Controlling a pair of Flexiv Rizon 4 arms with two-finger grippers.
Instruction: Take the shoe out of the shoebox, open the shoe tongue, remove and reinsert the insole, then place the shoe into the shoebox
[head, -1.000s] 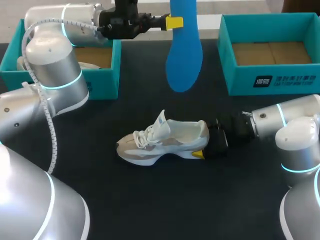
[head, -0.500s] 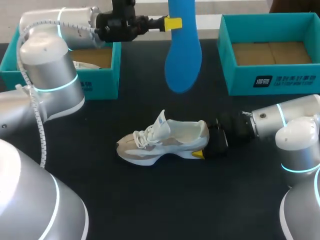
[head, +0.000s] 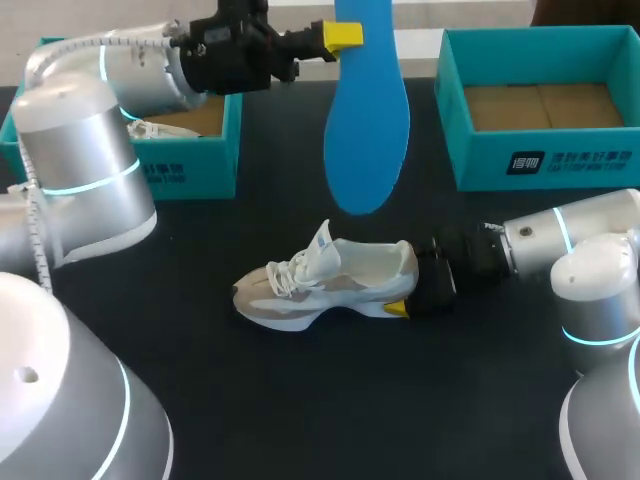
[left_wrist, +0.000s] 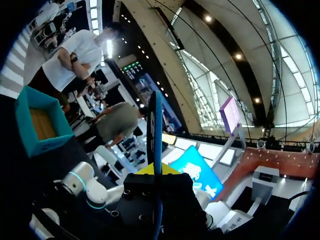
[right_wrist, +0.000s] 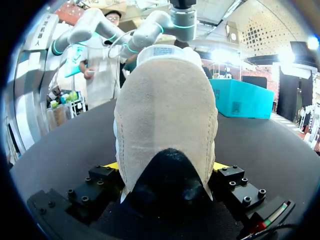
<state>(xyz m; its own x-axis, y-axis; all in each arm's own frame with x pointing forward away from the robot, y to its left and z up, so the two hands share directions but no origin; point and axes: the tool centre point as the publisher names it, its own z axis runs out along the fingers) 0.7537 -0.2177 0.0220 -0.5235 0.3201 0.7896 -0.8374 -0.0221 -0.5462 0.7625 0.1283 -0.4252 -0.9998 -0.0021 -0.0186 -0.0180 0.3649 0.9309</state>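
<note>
Blue insole (head: 366, 130) hangs vertically above the white shoe (head: 325, 283), pinched at its upper end by the left end effector (head: 343, 35). The right end effector (head: 408, 290) clamps the shoe's heel, steadying it upright on the dark tabletop (head: 300, 400). Removal appears complete; reinsertion next calls for lowering the insole's free end into the shoe's opening.

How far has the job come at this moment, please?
Done: the shoe stands on the table, its blue insole out. In hand: the left gripper holds the insole above it, jaws shut; the right gripper grips the heel. Left: reinsert the insole, put the shoe into a shoebox.
</note>
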